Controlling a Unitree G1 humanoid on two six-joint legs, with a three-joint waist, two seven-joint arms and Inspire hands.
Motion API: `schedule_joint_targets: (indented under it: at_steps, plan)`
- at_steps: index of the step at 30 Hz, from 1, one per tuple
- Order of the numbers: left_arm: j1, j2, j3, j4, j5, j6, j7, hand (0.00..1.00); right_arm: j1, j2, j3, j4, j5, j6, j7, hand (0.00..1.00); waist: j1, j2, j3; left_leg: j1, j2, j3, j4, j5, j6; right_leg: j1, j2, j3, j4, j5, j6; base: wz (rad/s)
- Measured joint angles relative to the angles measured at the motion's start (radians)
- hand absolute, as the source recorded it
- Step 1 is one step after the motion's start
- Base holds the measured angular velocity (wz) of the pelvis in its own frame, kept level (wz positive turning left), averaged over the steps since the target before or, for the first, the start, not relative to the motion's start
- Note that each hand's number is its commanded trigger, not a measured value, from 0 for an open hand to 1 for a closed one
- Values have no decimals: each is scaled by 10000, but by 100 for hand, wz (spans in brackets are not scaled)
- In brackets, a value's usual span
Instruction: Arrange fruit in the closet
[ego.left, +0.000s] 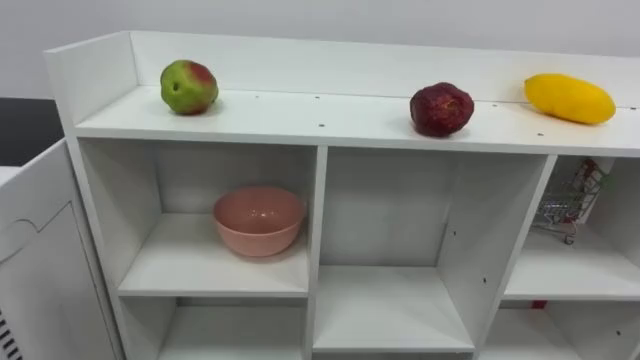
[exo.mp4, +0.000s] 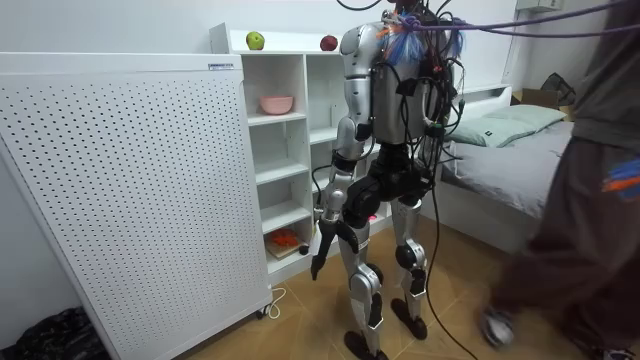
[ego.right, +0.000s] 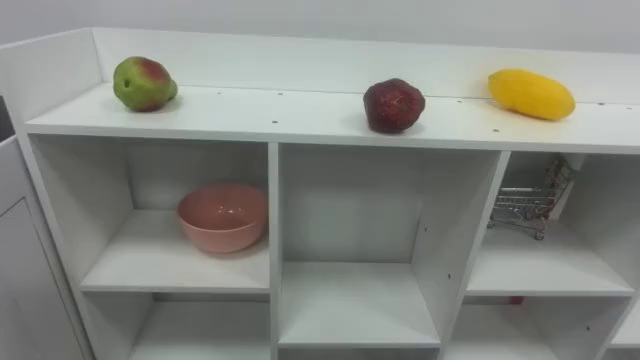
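Red-green apple, dark red fruit and yellow mango sit apart atop the closet. The left hand hangs low; I cannot tell its grip.

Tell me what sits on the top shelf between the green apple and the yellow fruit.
A dark red fruit, touching neither the green apple nor the yellow fruit; bare top shelf on either side. Both eye views show it.
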Motion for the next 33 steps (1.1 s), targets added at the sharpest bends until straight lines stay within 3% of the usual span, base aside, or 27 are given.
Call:
schedule_joint_targets:
  at_steps: [12, 19, 22, 26, 29, 33]
  plan:
    - [-2, 4, -5, -2, -12, -25, 2, 0, -34, 0, -35, -3, 9, -6, -157, 0, -16, 89, 0, 16, -1, -3, 0, 0, 0, 15, 1, 11, 0, 0, 0, 0]
    - [14, 3, 5, -23, -3, -386, 43, 0, -90, 71, -169, -79, 85, -100, -699, 0, -241, 161, 5, 9, -1, -7, -1, 2, 0, 29, 1, 43, -3, -1, 1, -1]
    - [-28, 5, 185, -38, 17, -642, 141, 0, -124, 76, -772, -314, 61, -88, -1154, 0, -284, 109, -6, -5, -3, 11, 6, 1, 1, -10, 7, 209, 18, -1, 1, 0]
    - [-6, 27, 459, -40, 1, -940, 562, 0, -114, 44, -1899, -2195, -117, -164, -2211, 0, -330, 99, 40, 4, 3, 139, -1, 2, 1, -81, 21, 299, 45, -1, 1, -8]
    - [0, 64, 446, -37, -69, -1172, 863, 0, -167, 46, -2302, -3953, -158, -345, -2903, 0, -397, 97, 37, 18, 6, 234, -17, 2, 1, -118, 25, 341, 72, -1, 1, -5]
    - [103, 86, 418, -74, -21, -1217, 1170, 0, -223, 49, -2397, -6342, -291, -580, -3927, 0, -425, 97, 34, 29, 18, 277, -27, 2, 1, -217, 42, 410, 126, -1, 1, -5]
